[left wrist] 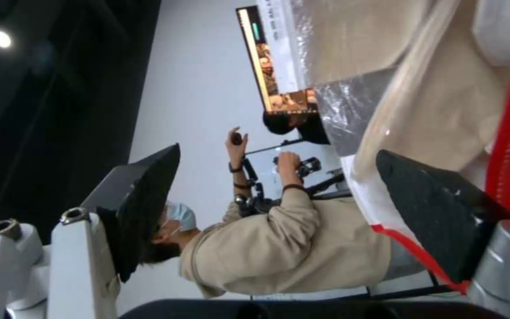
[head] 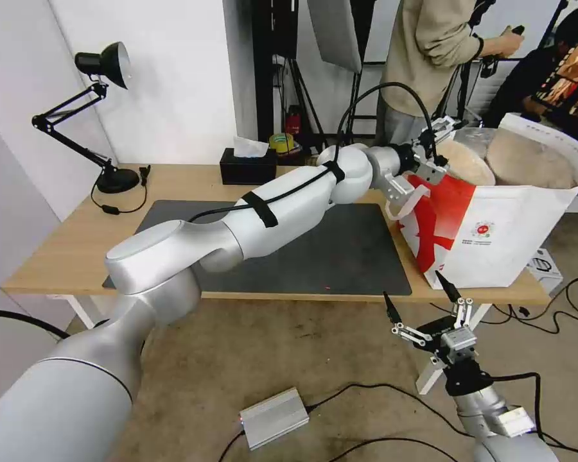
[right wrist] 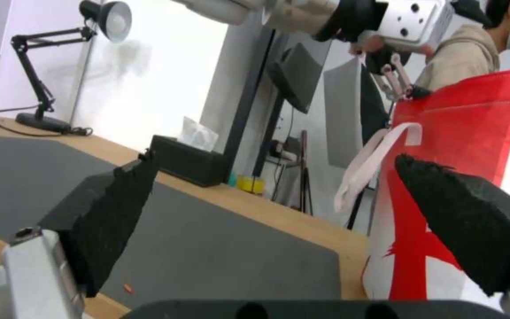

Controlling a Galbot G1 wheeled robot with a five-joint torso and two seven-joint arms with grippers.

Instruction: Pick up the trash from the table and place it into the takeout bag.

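Left pincer [head: 438, 142] spread, empty, above takeout bag [head: 494, 237] mouth at table [head: 64, 250] end; beige bowl [head: 465, 160] inside. Right pincer [head: 430, 311] spread, parked in front of table edge. Risk: retracting finger snags bag rim, tips bag.

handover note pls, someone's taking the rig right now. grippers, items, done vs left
Left gripper: open, empty, at the takeout bag's top rim.
Right gripper: open, empty, parked low in front of the table.
Items: beige bowl inside the bag, more beige packaging beside it. Small orange scrap on the mat; black tissue box stays.
Left: pull left arm back; cup and white bowl can't be confirmed.
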